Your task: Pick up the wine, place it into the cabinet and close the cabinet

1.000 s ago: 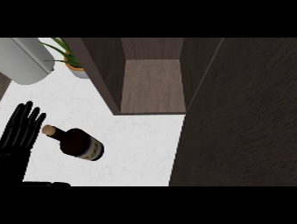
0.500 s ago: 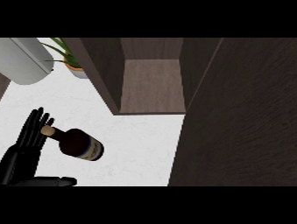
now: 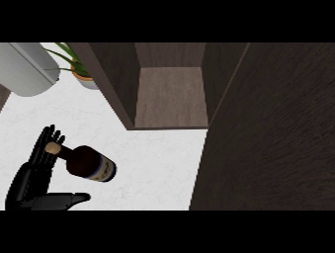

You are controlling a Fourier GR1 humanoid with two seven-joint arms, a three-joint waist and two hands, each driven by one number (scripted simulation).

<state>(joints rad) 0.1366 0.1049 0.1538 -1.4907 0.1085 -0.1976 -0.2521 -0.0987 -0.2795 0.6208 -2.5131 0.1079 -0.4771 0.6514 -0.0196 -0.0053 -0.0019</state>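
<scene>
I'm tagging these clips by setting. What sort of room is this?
Most likely a kitchen: a white counter with an open wooden cabinet on it, a wine bottle standing by the left hand, and a potted plant.

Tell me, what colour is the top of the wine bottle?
The wine bottle has a light tan, cork-coloured top, seen in the head view; the body is dark brown.

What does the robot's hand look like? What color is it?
Only the left hand shows. It is all black, with long thin fingers side by side and a thicker thumb sticking out sideways. It has no markings or cables to see. The grey forearm and the right hand are out of view.
</scene>
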